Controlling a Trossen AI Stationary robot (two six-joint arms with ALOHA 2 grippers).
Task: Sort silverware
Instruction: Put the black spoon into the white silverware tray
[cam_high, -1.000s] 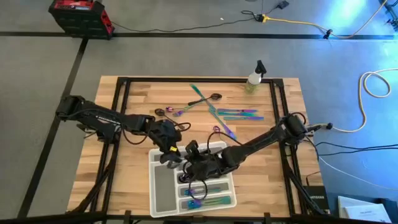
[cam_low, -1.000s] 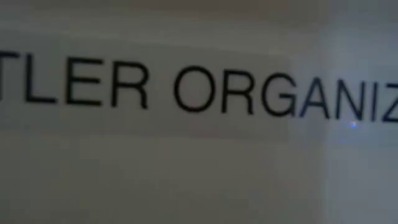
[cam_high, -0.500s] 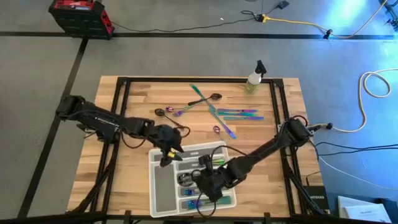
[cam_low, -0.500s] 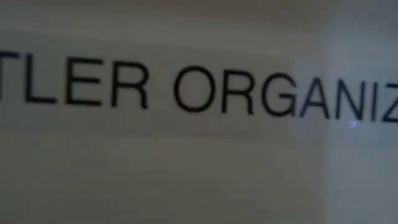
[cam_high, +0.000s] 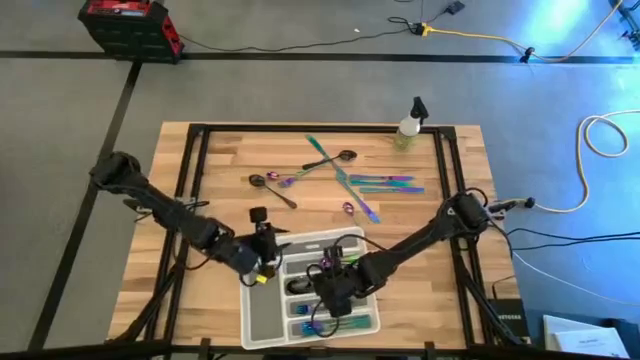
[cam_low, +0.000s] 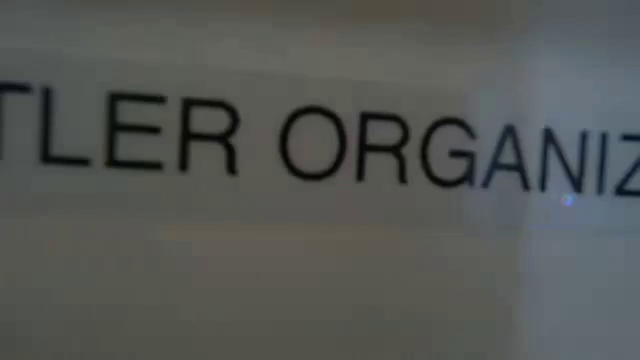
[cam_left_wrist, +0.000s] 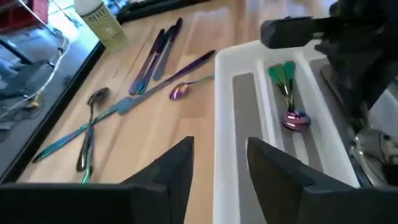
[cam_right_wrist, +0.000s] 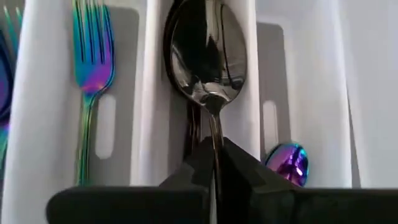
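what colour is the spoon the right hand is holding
Dark, near-black mirror-shiny metal spoon, clearest in the right wrist view, pinched by the right hand.

The wooden table (cam_high: 215, 160) carried a white compartment tray (cam_high: 258, 305), which sat under both the left gripper (cam_high: 262, 268) and the right gripper (cam_high: 330, 292). Beyond the grippers, loose silverware (cam_high: 360, 183) lay scattered on the bare boards. A small spray bottle (cam_high: 409, 125) stood farthest from them, near the far edge.
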